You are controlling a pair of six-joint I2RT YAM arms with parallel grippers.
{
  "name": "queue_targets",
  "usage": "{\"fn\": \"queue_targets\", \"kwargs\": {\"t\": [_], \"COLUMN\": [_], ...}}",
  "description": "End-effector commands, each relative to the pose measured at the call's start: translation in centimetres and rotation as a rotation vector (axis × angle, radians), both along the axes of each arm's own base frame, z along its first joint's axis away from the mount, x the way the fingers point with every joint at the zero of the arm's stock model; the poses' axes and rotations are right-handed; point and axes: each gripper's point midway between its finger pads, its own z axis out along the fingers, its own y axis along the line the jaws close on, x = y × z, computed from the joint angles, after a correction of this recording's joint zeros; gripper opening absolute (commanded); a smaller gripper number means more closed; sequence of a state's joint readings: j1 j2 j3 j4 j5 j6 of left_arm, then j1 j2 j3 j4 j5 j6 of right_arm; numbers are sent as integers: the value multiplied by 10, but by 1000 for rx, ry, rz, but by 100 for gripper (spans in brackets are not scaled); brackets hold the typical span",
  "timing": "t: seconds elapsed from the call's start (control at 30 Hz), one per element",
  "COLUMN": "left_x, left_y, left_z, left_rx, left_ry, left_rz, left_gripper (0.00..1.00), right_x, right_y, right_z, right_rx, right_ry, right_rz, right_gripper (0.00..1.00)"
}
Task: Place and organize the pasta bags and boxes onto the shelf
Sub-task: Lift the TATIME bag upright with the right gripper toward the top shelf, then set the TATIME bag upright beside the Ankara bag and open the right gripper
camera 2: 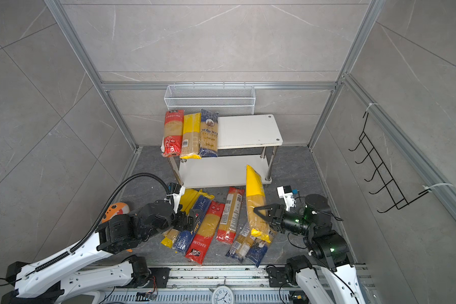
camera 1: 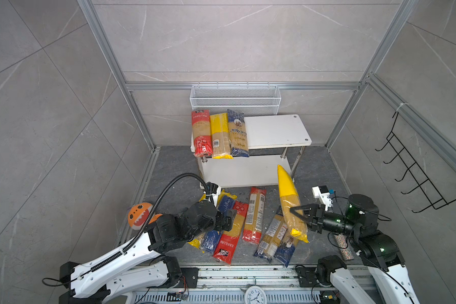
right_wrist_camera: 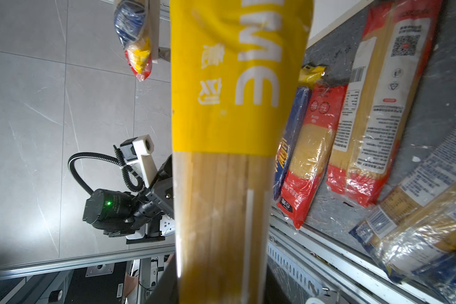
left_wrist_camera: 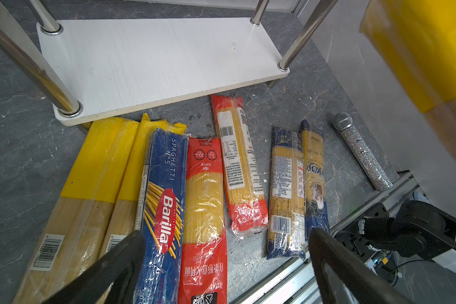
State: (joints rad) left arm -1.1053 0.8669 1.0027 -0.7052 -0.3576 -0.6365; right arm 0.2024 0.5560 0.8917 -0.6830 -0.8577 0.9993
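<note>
1. Yellow-ended spaghetti packet (camera 1: 291,202): it hangs tilted above the worktop (camera 1: 174,163), with its yellow tip pointing toward the right side of the shelf (camera 1: 242,171). The right tool (camera 1: 296,213) is closed on it a little below its middle
2. Three packets (camera 1: 219,135) already lie side by side at the left of the top board (camera 1: 274,131). The free place is just beside the dark blue packet (camera 1: 238,136), so I would bring this one there and turn it parallel to them
3. The long free end may droop or swing, so it is better to move slowly and lift well over the board's front edge
4. Lay it flat and fully on the board before the tool lets go
5. The left tool (left_wrist_camera: 224,233) stands wide open and holds nothing, above the Barilla box (left_wrist_camera: 166,200) on the worktop. It should keep out of the carrying path
</note>
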Motion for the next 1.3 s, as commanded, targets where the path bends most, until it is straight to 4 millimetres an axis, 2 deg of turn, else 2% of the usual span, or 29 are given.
{"fn": "queue_targets", "kwargs": {"t": [0.0, 0.23, 0.43, 0.57, 0.77, 1.07, 1.27], "left_x": [0, -2, -2, -1, 0, 3, 4], "left_y": [4, 9, 9, 5, 2, -3, -5], "left_z": [23, 27, 25, 22, 23, 28, 30], "left_rx": [-55, -62, -28, -9, -13, -3, 4], "left_ry": [-32, -44, -51, -46, -54, -73, -85], "left_rz": [5, 1, -15, -24, -33, -44, -52], "left_gripper": [100, 100, 100, 100, 100, 100, 100], "right_x": [-5, 13, 43, 71, 123, 213, 252], "right_y": [2, 6, 10, 15, 25, 43, 51], "right_z": [55, 88, 122, 144, 158, 168, 166], "right_rx": [39, 42, 8, -5, -47, -45, -44], "right_ry": [-202, -254, -333, -379, -434, -457, -445], "right_rz": [34, 34, 32, 37, 43, 46, 43], "right_gripper": [0, 0, 0, 0, 0, 0, 0]}}
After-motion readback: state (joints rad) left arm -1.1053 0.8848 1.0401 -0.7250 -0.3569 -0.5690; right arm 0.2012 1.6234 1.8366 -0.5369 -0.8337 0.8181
